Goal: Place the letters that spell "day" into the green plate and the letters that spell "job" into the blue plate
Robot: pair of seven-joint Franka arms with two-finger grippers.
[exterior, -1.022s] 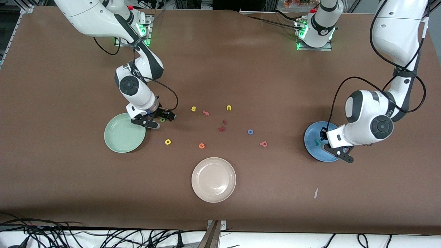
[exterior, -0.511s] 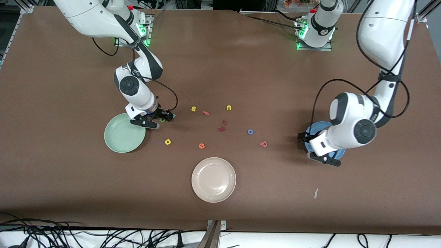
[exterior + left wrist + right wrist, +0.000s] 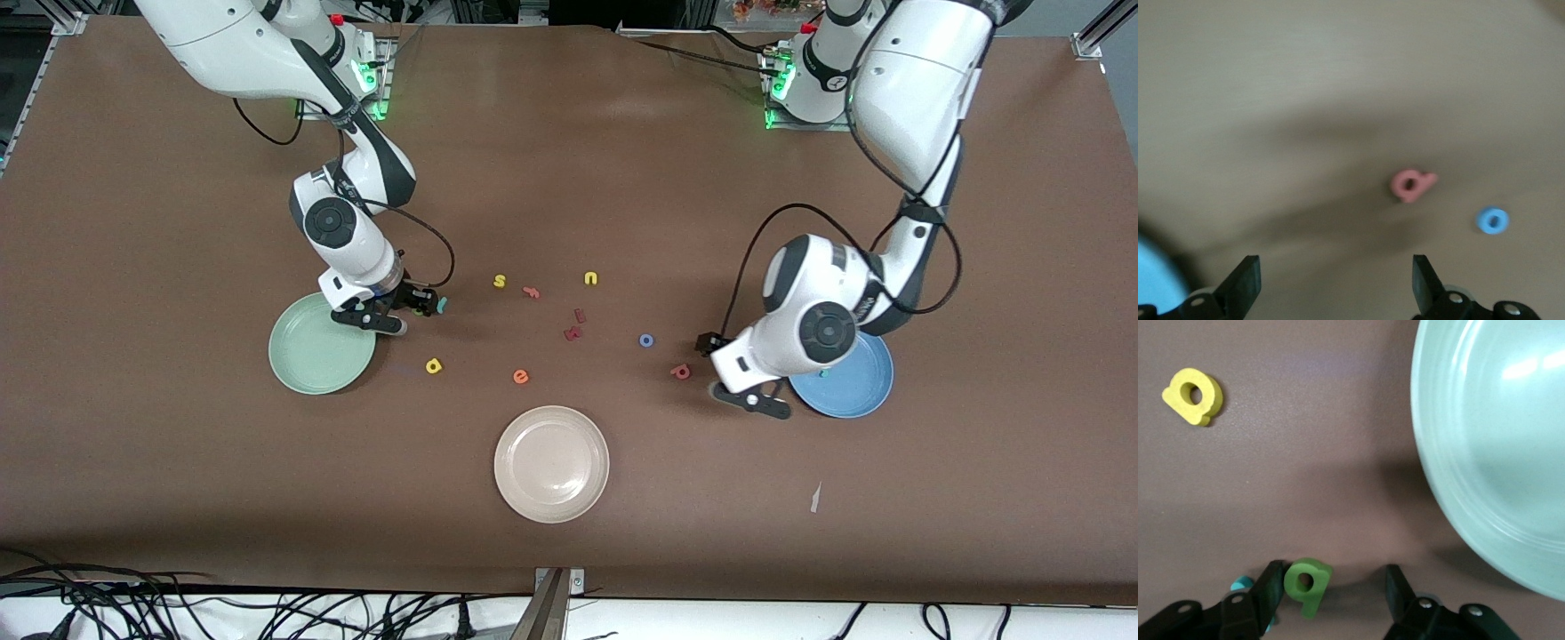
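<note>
Mint-green plate (image 3: 307,360), blue plate (image 3: 858,391)

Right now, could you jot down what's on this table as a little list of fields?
green plate: empty, at the right arm's end
blue plate: one small teal letter in it
beige plate: empty, nearest the front camera
right gripper: low beside the green plate, fingers around the olive letter, not yet closed on it
left gripper: open, over the table between the blue plate and the salmon letter
blue ring: loose on the table
yellow letter: loose near the green plate
</note>
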